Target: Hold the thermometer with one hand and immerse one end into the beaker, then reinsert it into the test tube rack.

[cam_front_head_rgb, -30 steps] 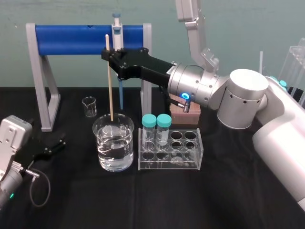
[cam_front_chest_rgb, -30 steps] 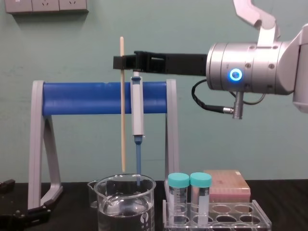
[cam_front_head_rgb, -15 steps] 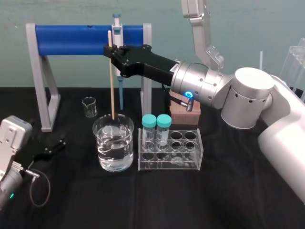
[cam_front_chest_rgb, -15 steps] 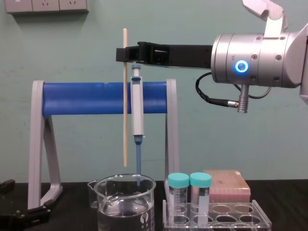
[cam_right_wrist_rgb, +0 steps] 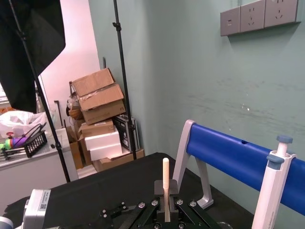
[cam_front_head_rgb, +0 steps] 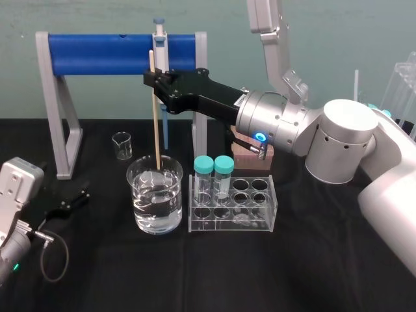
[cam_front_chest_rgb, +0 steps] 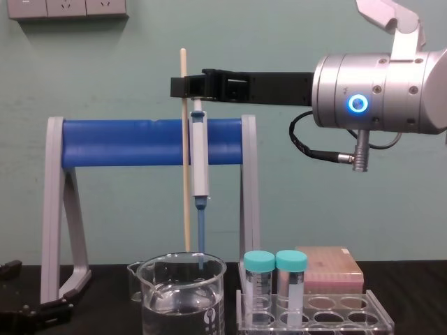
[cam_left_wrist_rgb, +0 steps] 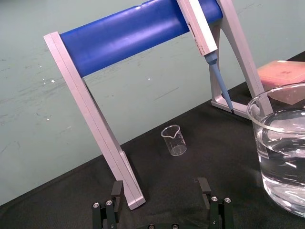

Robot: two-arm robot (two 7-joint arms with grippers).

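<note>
The thermometer (cam_front_head_rgb: 154, 110) is a thin pale rod hanging upright, with my right gripper (cam_front_head_rgb: 154, 80) shut on it near its top. Its lower end sits over the mouth of the large beaker (cam_front_head_rgb: 155, 195), about at rim height, above the water. From the chest, the thermometer (cam_front_chest_rgb: 185, 153) hangs from the right gripper (cam_front_chest_rgb: 183, 87) above the beaker (cam_front_chest_rgb: 183, 296). In the right wrist view the thermometer (cam_right_wrist_rgb: 166, 183) stands between the black fingers. The clear test tube rack (cam_front_head_rgb: 233, 211) stands right of the beaker. My left gripper (cam_left_wrist_rgb: 162, 210) rests open on the table at the left.
A blue-barred grey stand (cam_front_head_rgb: 117, 53) behind the beaker carries a pipette (cam_front_chest_rgb: 200, 167). A small glass beaker (cam_front_head_rgb: 121, 145) stands by it. Two teal-capped tubes (cam_front_head_rgb: 213, 170) fill the rack's left holes. A pinkish tip box (cam_front_head_rgb: 252, 155) lies behind the rack.
My right gripper has carried the thermometer slightly to the right, lifting it a little and then lowering it over the beaker. The left arm has not moved.
</note>
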